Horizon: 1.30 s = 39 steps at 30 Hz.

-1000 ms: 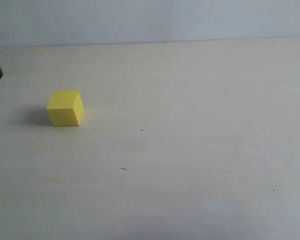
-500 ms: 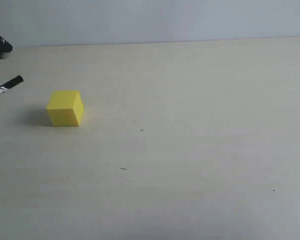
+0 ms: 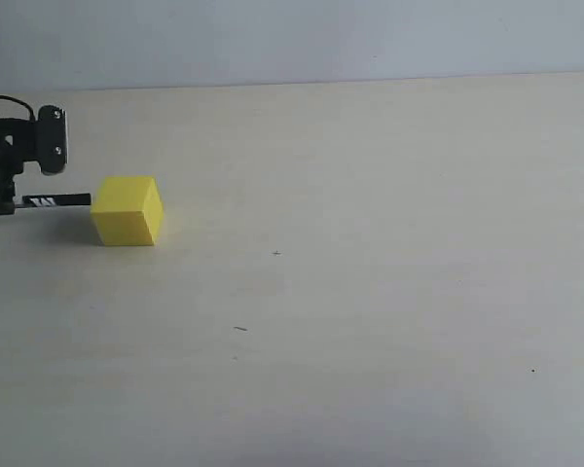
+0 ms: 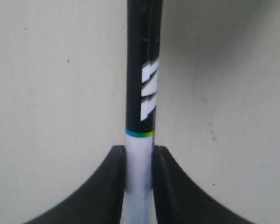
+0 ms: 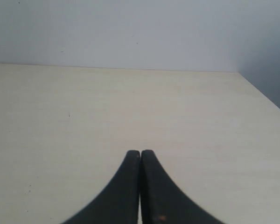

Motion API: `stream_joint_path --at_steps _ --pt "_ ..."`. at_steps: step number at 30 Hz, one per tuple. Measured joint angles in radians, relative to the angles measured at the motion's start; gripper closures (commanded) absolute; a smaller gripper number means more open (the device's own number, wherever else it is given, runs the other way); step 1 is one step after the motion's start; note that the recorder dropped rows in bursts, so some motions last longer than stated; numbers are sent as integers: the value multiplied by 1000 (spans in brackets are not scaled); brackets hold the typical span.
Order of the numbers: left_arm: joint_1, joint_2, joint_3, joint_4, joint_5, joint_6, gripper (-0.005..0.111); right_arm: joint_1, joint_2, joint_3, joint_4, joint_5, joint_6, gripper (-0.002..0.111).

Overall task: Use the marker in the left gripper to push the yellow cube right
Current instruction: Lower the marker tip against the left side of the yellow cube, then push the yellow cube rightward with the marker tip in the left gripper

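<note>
The yellow cube (image 3: 127,209) rests on the pale table at the left of the exterior view. My left gripper (image 3: 2,199) has come in at the left edge, shut on the marker (image 3: 56,201), which lies level and points right with its black tip at the cube's left face. In the left wrist view the white barrel sits clamped between both fingers (image 4: 113,182), left gripper (image 4: 139,151), and the marker's (image 4: 143,74) black cap runs out ahead; the cube is out of that view. My right gripper (image 5: 140,153) is shut with nothing in it, over bare table.
The pale wooden table (image 3: 370,272) stretches right of the cube, bare apart from tiny dark specks (image 3: 239,329). A grey wall (image 3: 292,39) stands behind the table's far edge. The right wrist view shows the table's corner edge (image 5: 263,95).
My left gripper has moved in from the left edge and come down. The marker went from tilted and above the cube's level to level with its tip at the cube's left face. The cube has not shifted.
</note>
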Motion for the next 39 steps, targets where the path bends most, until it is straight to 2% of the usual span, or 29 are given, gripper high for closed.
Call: stream_joint_path --at_steps 13,23,29,33,39 --pt "26 0 96 1 -193 97 107 0 0 0 0 2 0 108" --pt "26 0 96 -28 -195 135 107 0 0 0 0 2 0 108" --pt "50 -2 98 -58 -153 146 107 0 0 0 0 2 0 108" --pt "78 -27 100 -123 -147 188 107 0 0 0 0 2 0 108" --pt "62 -35 109 -186 -146 255 107 0 0 0 0 2 0 108"
